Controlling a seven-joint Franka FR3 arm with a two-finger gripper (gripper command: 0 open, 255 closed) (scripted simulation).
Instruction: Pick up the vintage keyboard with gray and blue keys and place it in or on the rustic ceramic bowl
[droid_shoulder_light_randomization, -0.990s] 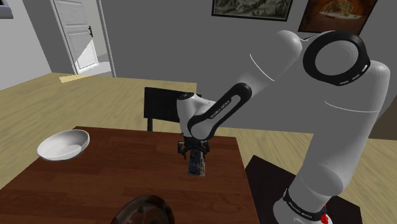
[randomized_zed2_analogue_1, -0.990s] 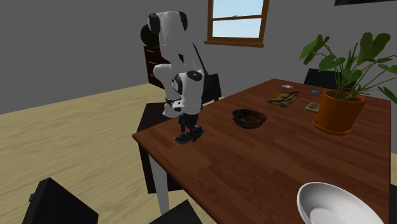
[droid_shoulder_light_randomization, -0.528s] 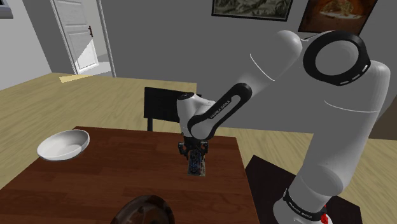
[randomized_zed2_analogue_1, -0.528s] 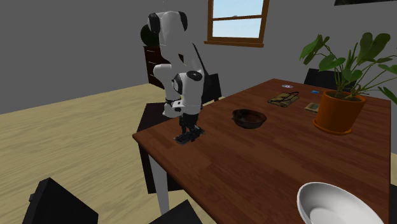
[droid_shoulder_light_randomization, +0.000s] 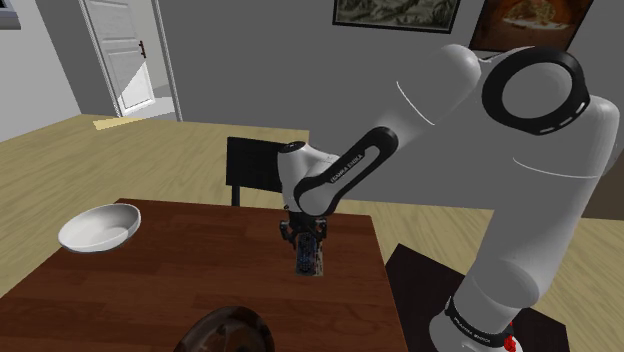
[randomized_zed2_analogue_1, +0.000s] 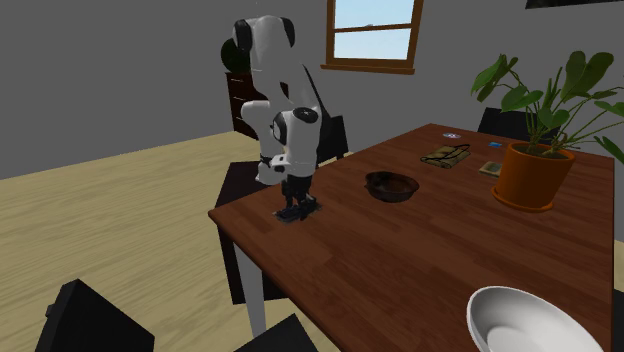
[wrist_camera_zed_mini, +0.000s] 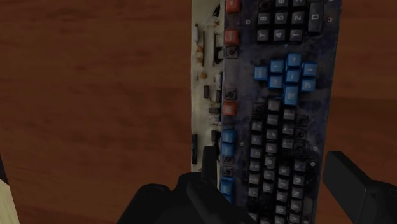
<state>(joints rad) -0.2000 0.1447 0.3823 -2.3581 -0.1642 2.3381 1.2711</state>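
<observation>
Where the wrist view looks down along the gripper, we see its two black fingers spread, one on either side of the keyboard, which lies flat on the wooden table. A strip of table shows between one finger and the keyboard's edge. The other finger overlaps the edge that carries a bare circuit board, and we cannot tell whether it touches. This view gives us dark grey keys, blue clusters and a few red keys, while the shoulder view renders the keyboard as a short dark bar under the hand.

In the shoulder view, taking the gripper as centre, a dark brown bowl sits at seven o'clock at the picture's lower edge. A white bowl rests at nine o'clock, well apart. The white arm rises at two o'clock from the stand.

The second exterior view puts the dark brown bowl at three o'clock of the gripper, near but apart, and adds a potted plant farther along the table.

Beyond the table, the shoulder view offers a dark chair at eleven o'clock and a white door at ten. The second exterior view shows a window at one o'clock.
</observation>
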